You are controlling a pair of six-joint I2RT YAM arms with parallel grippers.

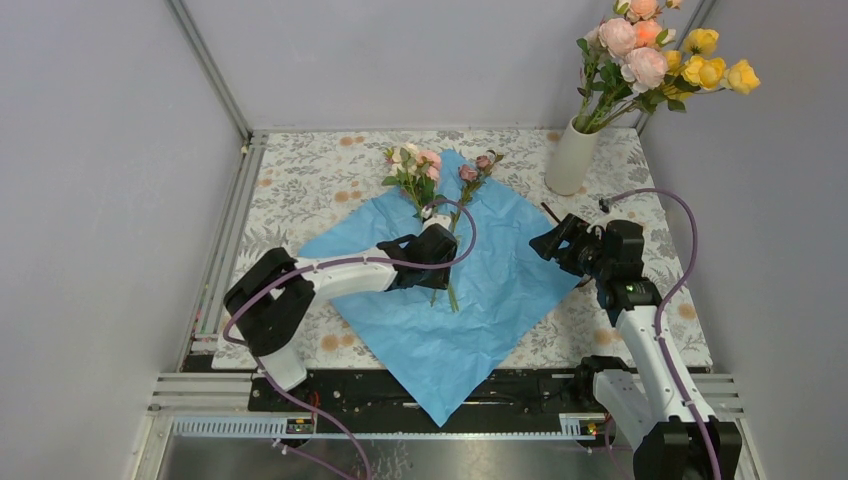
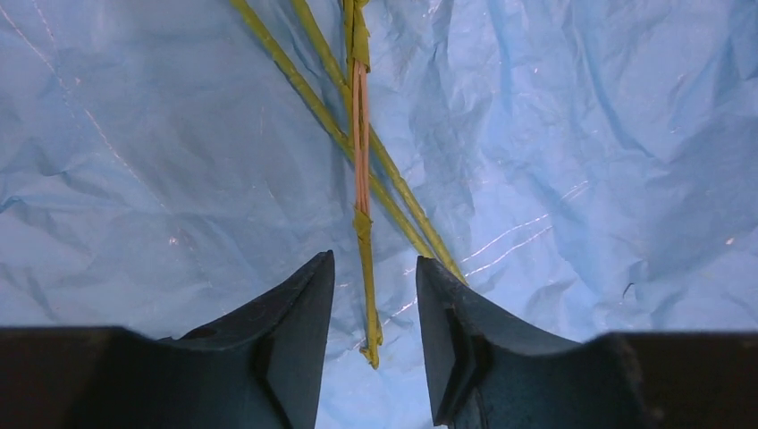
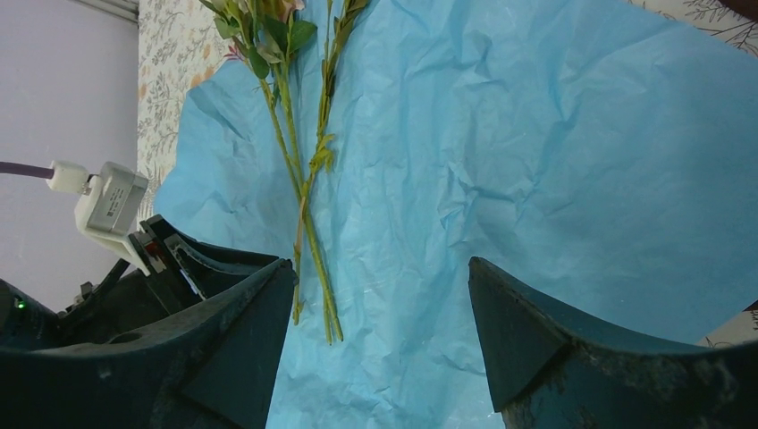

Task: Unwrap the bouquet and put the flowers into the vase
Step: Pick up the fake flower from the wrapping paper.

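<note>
Few flowers (image 1: 415, 168) lie on the spread blue paper (image 1: 500, 290), others in the vase (image 1: 571, 160). Stems (image 2: 362, 179) look light and bendy, so I'd pinch low. My left gripper (image 2: 373, 259) straddles one, jaws apart; right gripper (image 3: 383, 268) gapes, empty.

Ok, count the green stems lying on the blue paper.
3 thin green stems on crinkled blue paper: two diagonal, one orange-patched ending between the left jaws. Others may be hidden.
</note>
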